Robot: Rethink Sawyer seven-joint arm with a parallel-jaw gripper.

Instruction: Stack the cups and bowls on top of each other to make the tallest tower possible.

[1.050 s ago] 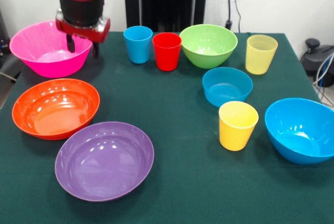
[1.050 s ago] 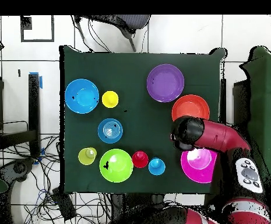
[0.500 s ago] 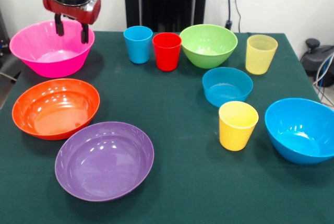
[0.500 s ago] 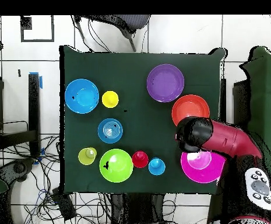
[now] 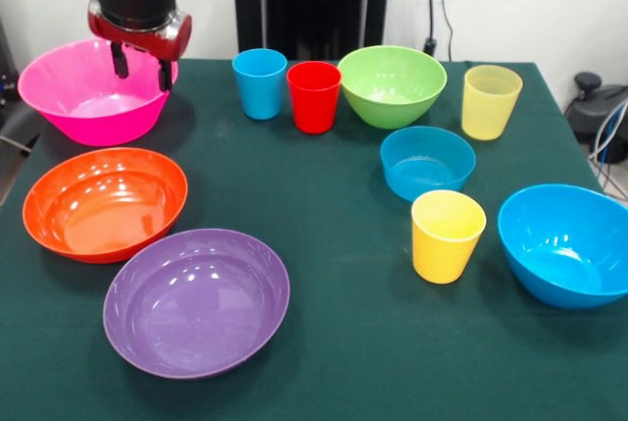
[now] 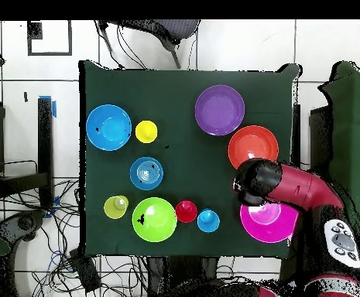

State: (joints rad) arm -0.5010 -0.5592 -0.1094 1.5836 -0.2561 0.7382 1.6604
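The red and black gripper [image 5: 142, 65], fingers spread and empty, hangs over the rim of the large glossy pink plastic bowl [image 5: 74, 107], which sits upright at the green-covered table's [image 5: 334, 342] corner.

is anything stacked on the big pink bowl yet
No, the large glossy pink plastic bowl sits upright and empty, with only the open tool above its rim.

Six bowls [image 5: 196, 301] sit upright and unstacked on the green table [image 5: 334, 195]; four cups [image 5: 447, 236] stand upright among them, every piece separate.
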